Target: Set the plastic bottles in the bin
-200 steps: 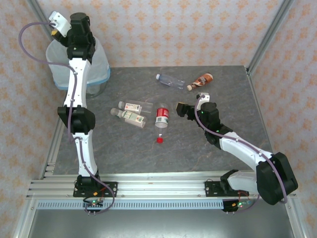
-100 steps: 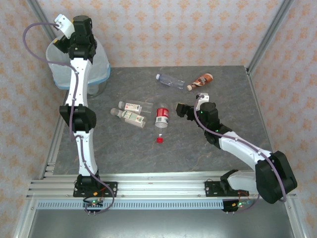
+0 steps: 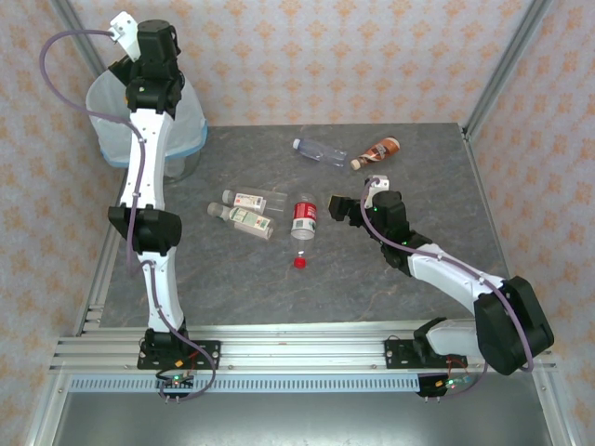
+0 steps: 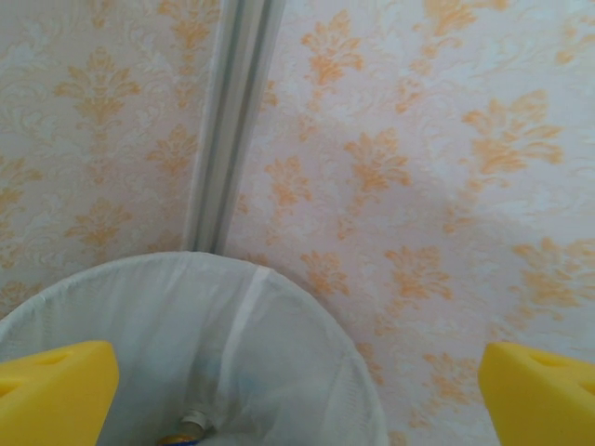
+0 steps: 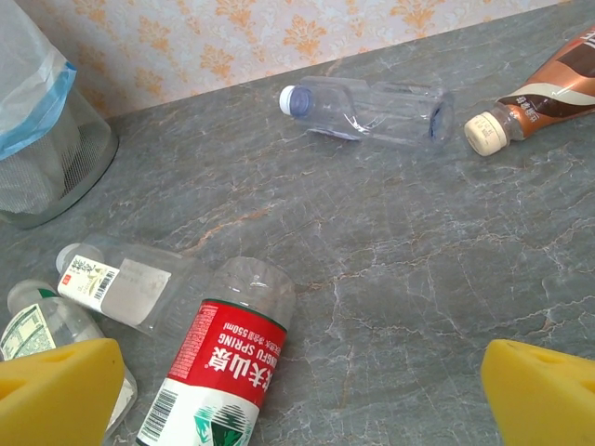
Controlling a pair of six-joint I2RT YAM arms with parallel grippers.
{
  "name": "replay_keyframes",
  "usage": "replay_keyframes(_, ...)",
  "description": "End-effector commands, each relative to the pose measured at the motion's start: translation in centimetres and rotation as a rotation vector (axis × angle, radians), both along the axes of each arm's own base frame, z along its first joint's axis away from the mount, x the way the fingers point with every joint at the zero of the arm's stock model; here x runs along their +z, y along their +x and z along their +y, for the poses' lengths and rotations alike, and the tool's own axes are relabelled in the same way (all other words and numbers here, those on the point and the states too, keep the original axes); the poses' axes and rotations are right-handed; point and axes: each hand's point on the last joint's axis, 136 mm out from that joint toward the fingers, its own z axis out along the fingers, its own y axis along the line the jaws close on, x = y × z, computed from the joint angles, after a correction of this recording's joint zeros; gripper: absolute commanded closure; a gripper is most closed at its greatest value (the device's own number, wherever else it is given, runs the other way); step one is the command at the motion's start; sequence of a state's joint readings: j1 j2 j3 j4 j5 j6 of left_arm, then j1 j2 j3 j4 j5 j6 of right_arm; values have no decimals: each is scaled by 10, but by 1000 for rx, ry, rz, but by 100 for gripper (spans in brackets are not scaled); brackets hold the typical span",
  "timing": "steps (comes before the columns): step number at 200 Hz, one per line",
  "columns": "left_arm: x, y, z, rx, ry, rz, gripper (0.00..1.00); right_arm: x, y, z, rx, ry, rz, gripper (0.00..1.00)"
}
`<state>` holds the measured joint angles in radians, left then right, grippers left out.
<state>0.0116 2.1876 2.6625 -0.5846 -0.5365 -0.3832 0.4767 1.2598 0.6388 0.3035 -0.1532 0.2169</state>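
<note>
Looks like a robotics lab. Framed with aluminium rails at 6 o'clock, walled with floral wallpaper at 12, around a grey marbled counter.

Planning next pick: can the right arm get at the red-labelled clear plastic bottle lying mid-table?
Probably yes: open right gripper sits beside the red-labelled clear plastic bottle, only bare grey tabletop between them.

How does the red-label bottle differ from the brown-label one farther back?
Label: the red-label bottle is red with white print; the brown-label bottle is brown with white swirls. Place: the red-label bottle lies mid-table ahead of the right gripper; the brown-label bottle lies nearer the far edge. Cap: the brown-label bottle wears a cream cap; the red-label bottle's neck is cut off in the right wrist view. Both lie on their sides on the table.
</note>
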Motion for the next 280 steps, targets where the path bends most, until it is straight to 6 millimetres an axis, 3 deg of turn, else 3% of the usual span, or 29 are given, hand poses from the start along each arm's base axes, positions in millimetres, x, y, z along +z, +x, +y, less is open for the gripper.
replay_keyframes(1,29,-24,-18,-72,6,-1,0,10,5,0,-9,5,-14,1)
replay_keyframes(57,23,-45,-64,-164,-18,73,0,4,6,-3,-25,-9,3,1)
replay_keyframes(84,-8,-50,-86,-250,-105,129,0,3,6,-3,-26,-7,6,1)
replay_keyframes(86,0,-57,-86,-257,-110,112,0,3,6,-3,-24,-6,6,1)
replay_keyframes(93,-3,-62,-91,-280,-125,107,0,4,5,-3,-22,-6,6,1)
replay_keyframes(125,-33,-86,-114,-383,-216,120,0,3,4,-3,-20,-13,12,1)
replay_keyframes(151,-75,-114,-132,-400,-303,187,0,1,5,-4,-30,-6,16,1)
replay_keyframes(193,-182,-154,-164,-392,-510,374,0,-1,9,-1,-38,20,29,1)
replay_keyframes(219,-239,-177,-184,-389,-585,509,0,-3,10,-1,-43,22,36,1)
replay_keyframes(280,-322,-218,-222,-365,-691,711,0,-15,8,-3,-57,16,64,1)
